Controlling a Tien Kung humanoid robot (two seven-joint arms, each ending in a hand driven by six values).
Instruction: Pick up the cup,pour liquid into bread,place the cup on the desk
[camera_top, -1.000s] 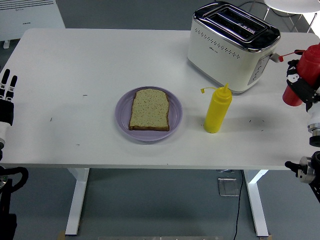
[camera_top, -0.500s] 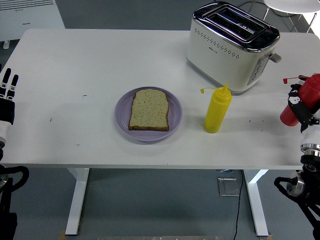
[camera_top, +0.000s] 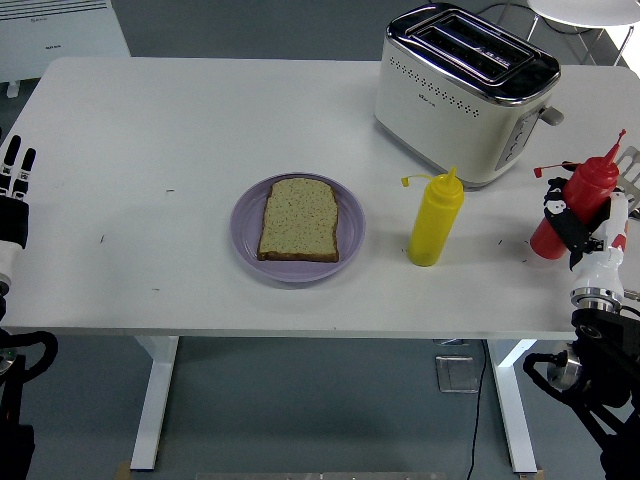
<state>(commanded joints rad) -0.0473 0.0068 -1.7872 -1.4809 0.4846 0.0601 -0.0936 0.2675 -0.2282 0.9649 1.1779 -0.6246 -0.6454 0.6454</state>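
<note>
Right hand (camera_top: 585, 228) gripping a red bottle (camera_top: 573, 208) at the table's (camera_top: 150, 120) right end; we are seeing no cup.

We are noting the red bottle tilting, its cap leaning up and to the right, fingers wrapping its lower body. The left hand (camera_top: 14, 195) is resting at the left edge, fingers straight and holding nothing. A slice of bread (camera_top: 299, 219) is lying flat on a purple plate (camera_top: 246, 232) mid-table. A yellow bottle (camera_top: 435, 218) is standing upright just right of the plate, in front of the white toaster (camera_top: 463, 92).
</note>
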